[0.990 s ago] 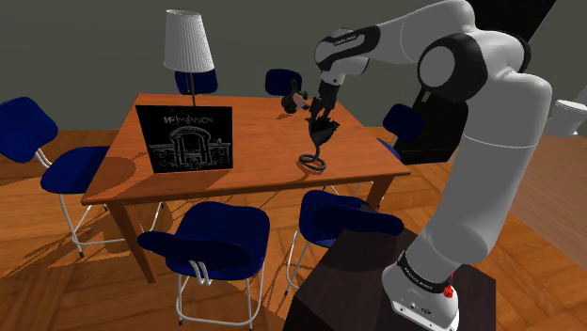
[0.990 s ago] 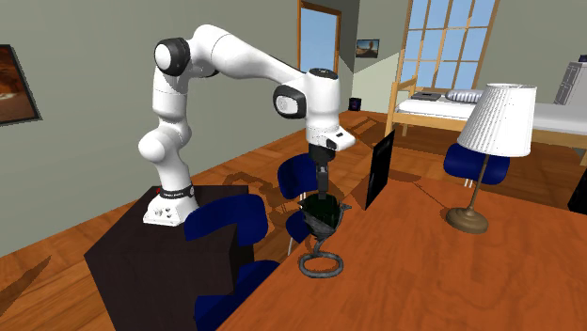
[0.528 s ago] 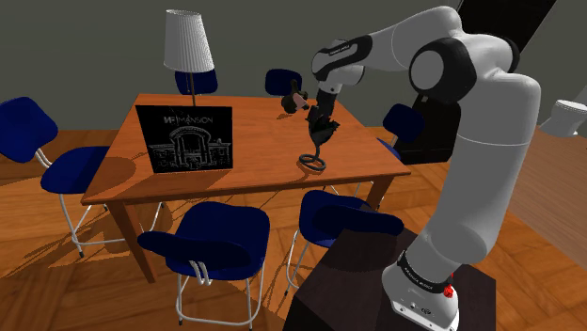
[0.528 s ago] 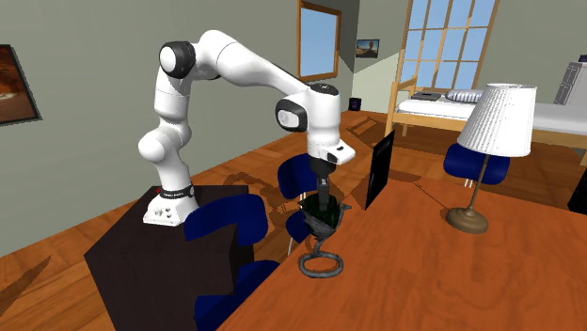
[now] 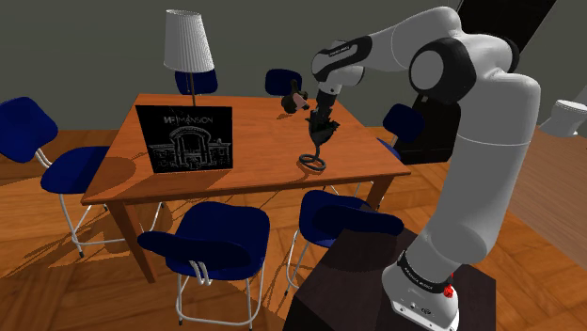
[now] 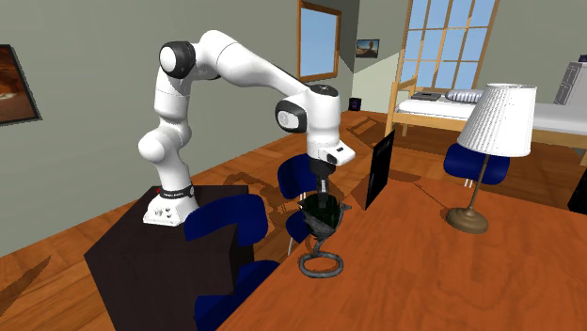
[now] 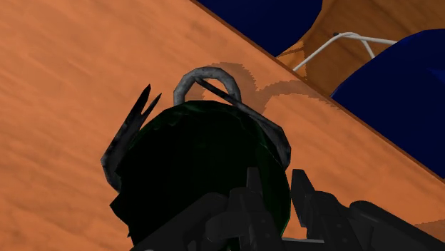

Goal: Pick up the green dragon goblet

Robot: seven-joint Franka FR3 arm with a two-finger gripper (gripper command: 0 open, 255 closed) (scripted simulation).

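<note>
The goblet has a dark green cup on a grey coiled dragon stem and stands upright on the wooden table, near the edge closest to the arm. My gripper comes down on it from above. In the second exterior view the gripper meets the top of the cup. In the wrist view the gripper is shut on the rim of the goblet, one finger inside the cup and one outside. The goblet's foot rests on the table.
A white-shaded lamp stands at the table's far side, and a black framed picture stands upright towards the shoulder view's left. A small dark object lies just beyond the goblet. Blue chairs ring the table; my stand is close by.
The hand dropped a little onto the cup, then the fingers closed on its rim. The goblet has not moved.
</note>
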